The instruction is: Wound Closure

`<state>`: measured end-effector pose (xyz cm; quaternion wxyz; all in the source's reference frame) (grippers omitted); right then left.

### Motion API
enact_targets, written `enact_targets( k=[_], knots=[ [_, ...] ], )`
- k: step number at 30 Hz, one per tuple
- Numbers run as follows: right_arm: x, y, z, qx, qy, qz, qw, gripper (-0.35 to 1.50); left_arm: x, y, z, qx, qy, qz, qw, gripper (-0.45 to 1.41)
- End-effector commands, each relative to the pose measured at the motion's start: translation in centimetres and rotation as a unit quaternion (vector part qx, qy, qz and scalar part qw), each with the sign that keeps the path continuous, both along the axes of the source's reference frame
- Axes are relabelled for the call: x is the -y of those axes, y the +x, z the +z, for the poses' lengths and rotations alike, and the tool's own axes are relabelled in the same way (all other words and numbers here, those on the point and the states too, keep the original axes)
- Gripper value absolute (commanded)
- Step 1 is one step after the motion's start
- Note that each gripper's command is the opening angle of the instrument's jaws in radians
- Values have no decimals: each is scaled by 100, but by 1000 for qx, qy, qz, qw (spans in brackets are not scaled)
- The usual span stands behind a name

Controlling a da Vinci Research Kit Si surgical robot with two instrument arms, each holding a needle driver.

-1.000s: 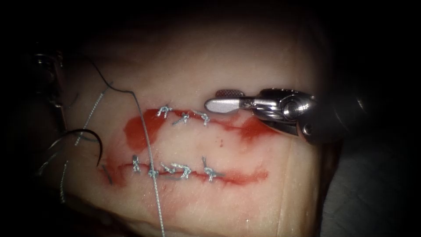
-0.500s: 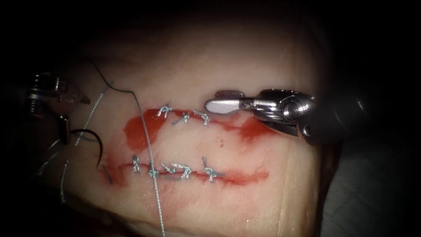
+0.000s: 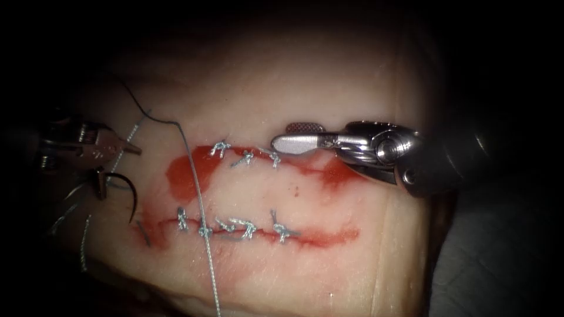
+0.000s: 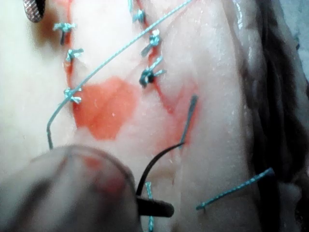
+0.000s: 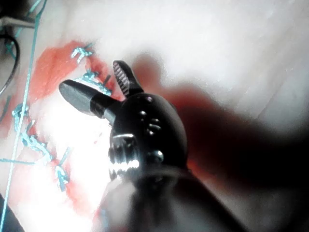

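Note:
The dark curved needle (image 3: 134, 199) stands at the left end of the lower cut (image 3: 317, 236), its point end down at the tissue (image 3: 329, 82). My left tool (image 3: 121, 175) is open, and its jaws are at the middle of the needle's curve without closing on it. In the left wrist view one of its fingers (image 4: 159, 209) lies beside the needle (image 4: 154, 162). My right tool (image 3: 281, 134) hangs open over the upper cut's right part and holds nothing; its spread jaws also show in its own wrist view (image 5: 89, 76). The thread (image 3: 200, 199) runs slack from the upper left across both cuts.
Three stitches (image 3: 247, 156) close the upper cut and several knots (image 3: 241, 226) close the lower one. Red fluid (image 3: 182, 176) pools left of the upper stitches. Cut ends of thread (image 4: 234, 188) lie near the tissue's left edge.
My left tool has come in from the left and down, its open jaws now at the middle of the needle's curve. The right tool has edged slightly left.

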<state>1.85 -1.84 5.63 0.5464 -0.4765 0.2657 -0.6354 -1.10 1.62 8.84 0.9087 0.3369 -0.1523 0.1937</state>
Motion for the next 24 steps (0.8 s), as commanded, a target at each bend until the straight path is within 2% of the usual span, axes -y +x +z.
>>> enact_targets(
  k=[1, 7, 9, 11, 14, 17, 24],
  knots=[
    [1, 9, 4, -2, 0, 1, 1000, 140, -1, -7, 6, -2, -3, -1, 1000, 59],
    [1, 10, 4, -2, 3, 2, 1000, 140, 3, -9, 11, -9, -3, 1, 1000, 22],
    [2, 10, 4, -2, 2, 2, 1000, 140, 3, -9, 12, -15, 1, -3, 1000, -2],
    [2, 10, 3, -2, 2, 2, 1000, 140, 2, -10, 11, -21, 3, -10, 1000, -17],
    [2, 10, 3, -2, 2, 2, 1000, 140, -2, -10, 7, -26, 8, -16, 999, -22],
    [2, 11, 3, -3, 5, 3, 1000, 140, -4, -10, 4, -37, 15, -25, 999, -45],
    [3, 11, 3, -3, 5, 3, 1000, 140, -7, -8, -1, -55, 20, -32, 998, -45]
  ],
)
